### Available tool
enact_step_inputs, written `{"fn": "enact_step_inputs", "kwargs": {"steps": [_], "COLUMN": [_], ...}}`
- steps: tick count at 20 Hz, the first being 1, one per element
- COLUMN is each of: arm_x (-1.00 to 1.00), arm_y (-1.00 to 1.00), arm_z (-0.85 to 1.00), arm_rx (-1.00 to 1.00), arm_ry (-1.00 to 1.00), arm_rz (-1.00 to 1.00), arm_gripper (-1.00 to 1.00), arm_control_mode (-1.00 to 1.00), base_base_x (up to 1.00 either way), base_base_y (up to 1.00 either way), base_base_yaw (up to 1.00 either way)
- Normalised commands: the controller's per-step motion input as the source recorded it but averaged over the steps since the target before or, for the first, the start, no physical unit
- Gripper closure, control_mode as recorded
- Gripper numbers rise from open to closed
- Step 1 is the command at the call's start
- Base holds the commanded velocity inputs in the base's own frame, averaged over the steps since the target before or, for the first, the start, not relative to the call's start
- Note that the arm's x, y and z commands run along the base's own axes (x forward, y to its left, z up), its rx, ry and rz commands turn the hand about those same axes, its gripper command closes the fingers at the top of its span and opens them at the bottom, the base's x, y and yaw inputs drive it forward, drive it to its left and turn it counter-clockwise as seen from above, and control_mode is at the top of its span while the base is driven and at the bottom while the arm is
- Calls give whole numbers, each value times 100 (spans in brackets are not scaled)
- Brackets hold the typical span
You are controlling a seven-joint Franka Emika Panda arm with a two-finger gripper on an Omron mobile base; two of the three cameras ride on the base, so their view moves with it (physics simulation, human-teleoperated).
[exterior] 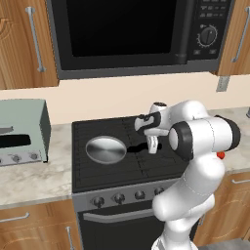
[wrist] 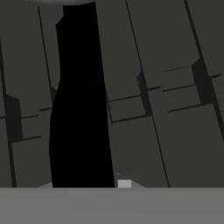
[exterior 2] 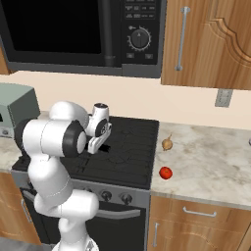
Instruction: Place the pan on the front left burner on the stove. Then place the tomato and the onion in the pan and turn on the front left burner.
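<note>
Pan [exterior: 105, 149] is sitting flat on the stove [exterior: 122, 168], over the front left burner [exterior: 100, 161], its silver-grey dish toward 9 o'clock of the cooktop in the left base view and its straight black handle [exterior: 137, 146] reaching toward 3 o'clock; the gripper [exterior: 152, 148] is hanging over the end of that handle, pointing down, with its jaws drawn nearly together on the pan's handle — in the hand view the handle is running as a black bar from 12 o'clock down to 6 o'clock, passing between the finger tips, and the grate bars are lying grey on either side of it. In the right base view the hand [exterior 2: 98, 130] is showing above the black grate, partly behind the arm's own elbow; the pan itself is being hidden there.

Tomato [exterior 2: 165, 172] is lying on the marble counter [exterior 2: 206, 162] just off the stove's edge, at 3 o'clock from the cooktop; the onion [exterior 2: 167, 143] is resting on the same counter toward 12 o'clock from the tomato, the two apart and not touching. A red speck [exterior: 220, 155] is peeking past the arm in the left base view — the tomato again. A black microwave [exterior: 136, 34] is hanging above the stove, and a pale toaster oven [exterior: 22, 132] is standing on the counter at 9 o'clock from it.
</note>
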Motion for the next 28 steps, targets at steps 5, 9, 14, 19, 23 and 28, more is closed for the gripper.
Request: {"fn": "enact_step_inputs", "kwargs": {"steps": [5,9,14,19,23,28], "arm_x": [-15,-19,-12,0,0,-1], "arm_y": [2,0,0,0,0,0], "arm_z": [-1,0,9,29,37,25], "arm_rx": [-4,0,0,0,0,0], "arm_ry": [0,0,0,-3,-4,-1], "arm_rz": [0,0,0,0,0,0], "arm_gripper": [-100,-100,-100,-100,-100,-100], "arm_control_mode": [-100,-100,-100,-100,-100,-100], "base_base_x": [0,0,0,0,0,0], "base_base_y": [0,0,0,0,0,0], "base_base_yaw": [0,0,0,0,0,0]}}
